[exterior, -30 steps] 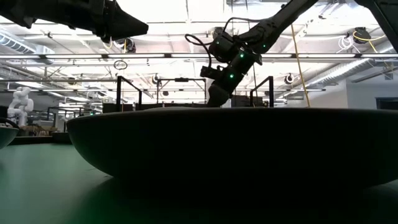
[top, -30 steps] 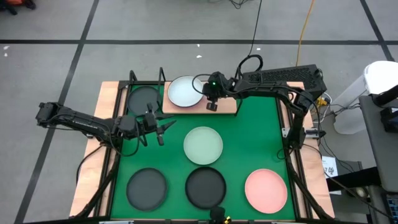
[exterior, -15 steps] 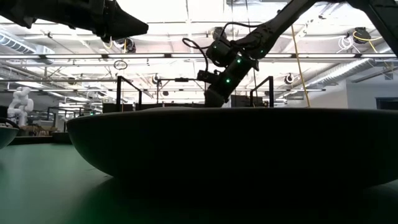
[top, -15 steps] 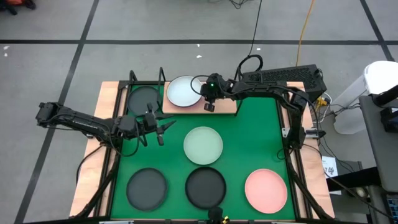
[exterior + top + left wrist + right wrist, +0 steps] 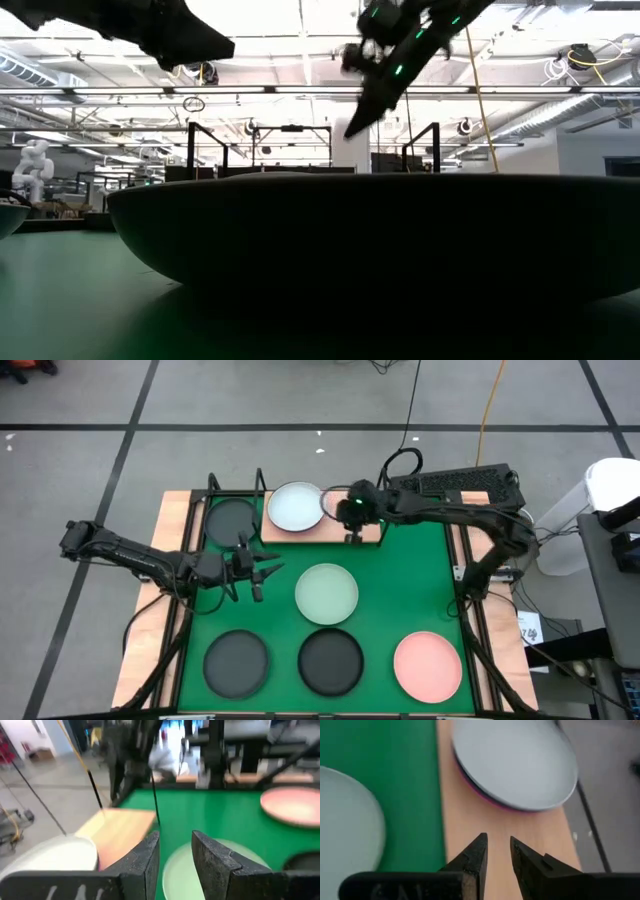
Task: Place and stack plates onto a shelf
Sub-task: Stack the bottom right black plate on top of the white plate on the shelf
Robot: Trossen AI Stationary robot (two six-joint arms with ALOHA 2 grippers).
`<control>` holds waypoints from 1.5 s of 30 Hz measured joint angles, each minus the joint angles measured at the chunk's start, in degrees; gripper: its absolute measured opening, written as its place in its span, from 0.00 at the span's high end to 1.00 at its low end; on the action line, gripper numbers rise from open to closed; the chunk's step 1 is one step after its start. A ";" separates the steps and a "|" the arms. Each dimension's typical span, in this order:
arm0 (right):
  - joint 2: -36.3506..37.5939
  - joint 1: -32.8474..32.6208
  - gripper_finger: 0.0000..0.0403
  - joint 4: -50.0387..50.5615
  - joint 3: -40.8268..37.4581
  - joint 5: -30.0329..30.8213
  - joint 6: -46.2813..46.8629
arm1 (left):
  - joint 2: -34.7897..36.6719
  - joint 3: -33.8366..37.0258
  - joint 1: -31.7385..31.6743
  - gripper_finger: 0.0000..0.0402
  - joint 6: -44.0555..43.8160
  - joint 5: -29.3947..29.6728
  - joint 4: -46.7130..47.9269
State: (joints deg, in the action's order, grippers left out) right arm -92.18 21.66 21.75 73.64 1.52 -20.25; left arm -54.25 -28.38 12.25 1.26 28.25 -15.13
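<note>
The shelf is a light-wood board with a black wire frame at the mat's far edge. A dark plate lies on the mat just left of it. On the board a whitish plate sits on a magenta plate whose rim shows beneath. On the green mat lie a pale green plate, three dark plates and a pink plate. My right gripper hovers over the board just right of the whitish plate, slightly open and empty. My left gripper waits open left of the pale green plate.
The shelf's wire posts stand up at its far left corner. Wooden table edges flank the green mat. In the low view a dark plate fills the foreground. Bare mat lies between the plates.
My right gripper has risen from the board beside the whitish plate and drawn back toward the table's right, empty. The whitish plate stays on the magenta one.
</note>
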 joint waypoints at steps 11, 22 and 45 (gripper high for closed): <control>26.04 -9.62 0.84 -26.31 -25.95 -0.07 5.04 | -12.30 -10.83 7.54 0.70 -0.09 -0.27 18.09; 35.86 -15.26 0.84 -33.56 -34.15 0.17 7.63 | -29.51 -18.21 10.33 0.70 -8.14 -12.69 18.05; 37.88 -21.63 0.84 -35.71 -38.79 1.70 5.81 | -40.48 -21.16 8.11 0.70 -56.22 -31.76 14.89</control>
State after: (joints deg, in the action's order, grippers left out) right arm -54.30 0.03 -13.95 34.85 3.22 -14.44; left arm -94.74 -49.54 20.36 -54.96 -3.51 -0.24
